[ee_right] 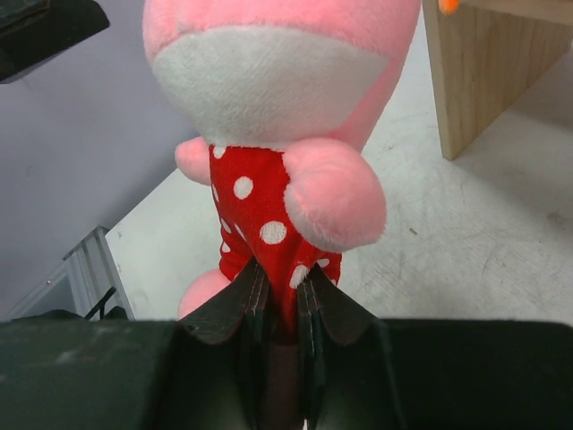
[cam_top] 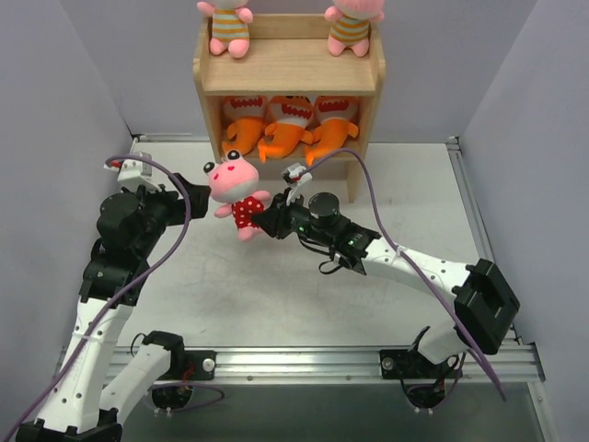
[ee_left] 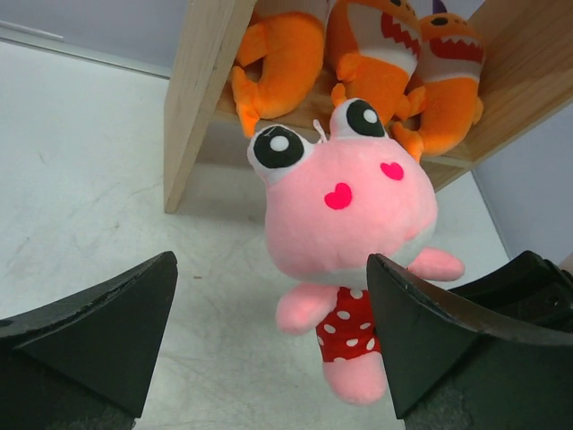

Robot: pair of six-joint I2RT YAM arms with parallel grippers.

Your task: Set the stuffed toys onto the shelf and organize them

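My right gripper (cam_top: 260, 219) is shut on the red polka-dot outfit of a pink doll (cam_top: 234, 190) and holds it up above the table, in front of the shelf (cam_top: 287, 72). The pinch shows in the right wrist view (ee_right: 279, 285). My left gripper (ee_left: 269, 349) is open, its jaws wide on either side of the doll (ee_left: 345, 224), which hangs just beyond them. Two striped pink dolls (cam_top: 227, 26) (cam_top: 352, 26) sit on the shelf's top. Three orange fish toys (cam_top: 289, 124) fill the tier below.
The shelf's wooden side panel (ee_left: 199, 98) stands just beyond the doll. Purple-grey walls close in the left, right and back. A metal rail (cam_top: 304, 361) runs along the near table edge by the arm bases.
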